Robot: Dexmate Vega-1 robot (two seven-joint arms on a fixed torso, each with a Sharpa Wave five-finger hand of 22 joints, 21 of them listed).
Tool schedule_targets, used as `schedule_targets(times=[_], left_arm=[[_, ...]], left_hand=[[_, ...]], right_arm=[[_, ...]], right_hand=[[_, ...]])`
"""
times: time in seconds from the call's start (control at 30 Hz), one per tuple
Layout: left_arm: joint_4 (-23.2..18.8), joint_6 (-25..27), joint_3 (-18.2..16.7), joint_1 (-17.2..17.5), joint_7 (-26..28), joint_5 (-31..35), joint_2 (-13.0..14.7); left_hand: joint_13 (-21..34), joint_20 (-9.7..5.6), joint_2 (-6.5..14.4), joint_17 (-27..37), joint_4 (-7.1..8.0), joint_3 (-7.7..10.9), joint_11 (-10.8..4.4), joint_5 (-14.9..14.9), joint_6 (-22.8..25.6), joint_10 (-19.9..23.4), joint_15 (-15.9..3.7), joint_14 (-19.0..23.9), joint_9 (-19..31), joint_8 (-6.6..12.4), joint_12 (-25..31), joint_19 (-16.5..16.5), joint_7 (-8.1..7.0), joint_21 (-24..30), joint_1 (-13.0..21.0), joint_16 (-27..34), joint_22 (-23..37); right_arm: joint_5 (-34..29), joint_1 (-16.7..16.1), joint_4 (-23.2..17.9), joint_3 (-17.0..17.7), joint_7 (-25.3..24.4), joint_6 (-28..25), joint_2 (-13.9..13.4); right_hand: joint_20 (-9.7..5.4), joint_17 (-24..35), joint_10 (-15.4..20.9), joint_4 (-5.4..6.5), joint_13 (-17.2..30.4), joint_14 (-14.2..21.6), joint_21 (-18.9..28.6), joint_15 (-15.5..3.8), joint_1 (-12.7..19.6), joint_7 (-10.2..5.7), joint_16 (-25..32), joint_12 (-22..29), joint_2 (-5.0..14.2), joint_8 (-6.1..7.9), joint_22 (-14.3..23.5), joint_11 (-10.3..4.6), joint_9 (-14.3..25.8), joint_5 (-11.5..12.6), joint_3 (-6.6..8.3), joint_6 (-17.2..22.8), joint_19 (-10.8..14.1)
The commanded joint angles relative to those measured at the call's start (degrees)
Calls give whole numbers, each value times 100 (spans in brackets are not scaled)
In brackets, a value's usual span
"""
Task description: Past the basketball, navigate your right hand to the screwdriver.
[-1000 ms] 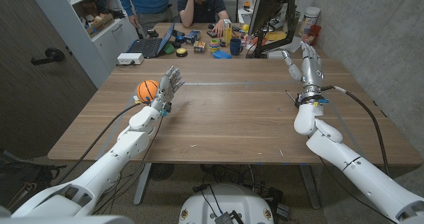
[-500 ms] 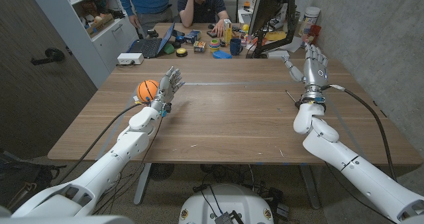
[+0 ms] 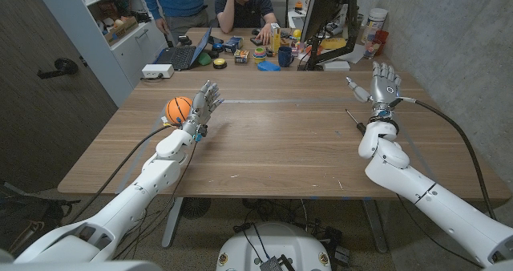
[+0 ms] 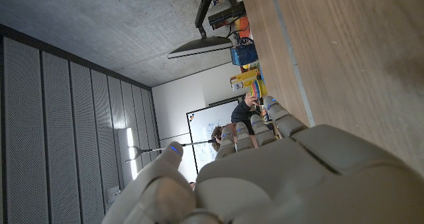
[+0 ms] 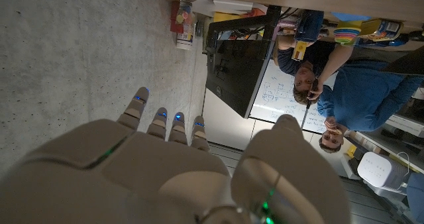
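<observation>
From the head view, the slim dark screwdriver point(image 3: 353, 119) lies on the wooden table point(image 3: 272, 143) at far right, its near end beside the right wrist; its long axis runs near-to-far. That hand is raised, fingers spread, holding nothing. The small orange basketball point(image 3: 178, 108) sits far left, touching the released left hand point(image 3: 207, 103). Bare wood spans between. In the left wrist view, the left hand blocks the ball. In the right wrist view, the right hand point(image 5: 179, 164) faces a black monitor point(image 5: 238, 65).

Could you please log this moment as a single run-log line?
right hand: open, raised beside screwdriver, no contact | left hand: open, beside basketball | screwdriver: on table
</observation>
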Motion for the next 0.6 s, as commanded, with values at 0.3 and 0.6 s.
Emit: schedule_targets(times=[0.3,0.6], left_arm=[[-36,-33,-31,63,0,-6,31],[-100,-35,-44,111,31,-4,55]], left_hand=[[30,41,7,12,16,-33,-43,44,-12,-27,-45,-14,18,14,11,12,-57,-14,-82,18,17],[30,43,4,13,24,-47,-45,47,-12,-31,-47,-15,18,15,10,12,-50,-16,-90,18,18]], right_arm=[[512,413,-110,-503,994,-895,-475],[704,670,-187,-827,1375,-1205,-620]], right_hand=[[-24,-7,-80,-78,-7,142,7,90,204,269,72,20,16,20,10,15,-1,110,-24,15,388],[-33,-26,-121,-124,-35,244,17,-25,325,295,108,22,55,61,-19,-11,-14,188,-60,187,817]])
